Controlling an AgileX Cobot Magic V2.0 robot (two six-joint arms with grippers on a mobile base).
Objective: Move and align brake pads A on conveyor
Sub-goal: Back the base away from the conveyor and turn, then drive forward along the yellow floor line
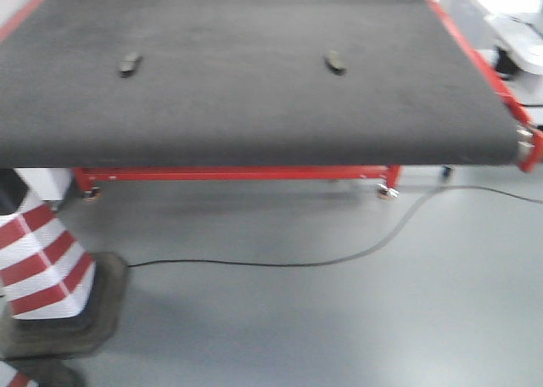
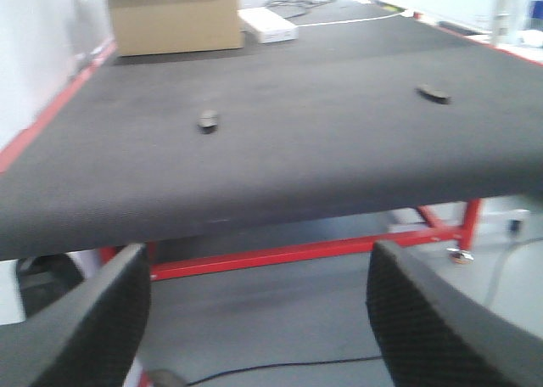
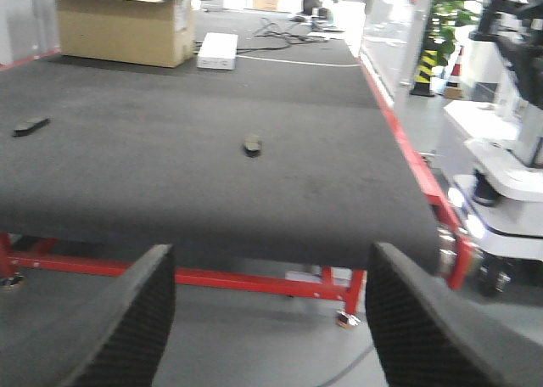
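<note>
Two pads lie on the conveyor (image 1: pixel 254 107), well apart and roughly level: left brake pad (image 1: pixel 129 63), right brake pad (image 1: pixel 335 62), both back from the near edge. At the far end, left side, a cardboard box (image 2: pixel 174 18), with a flat box (image 2: pixel 267 26) just to its right. On the floor (image 1: pixel 339 336) before the conveyor a cable (image 1: pixel 297 262) runs across, and a cone (image 1: pixel 42 260) stands front left.

Matt, rough conveyor (image 1: pixel 254 107) belt
</note>
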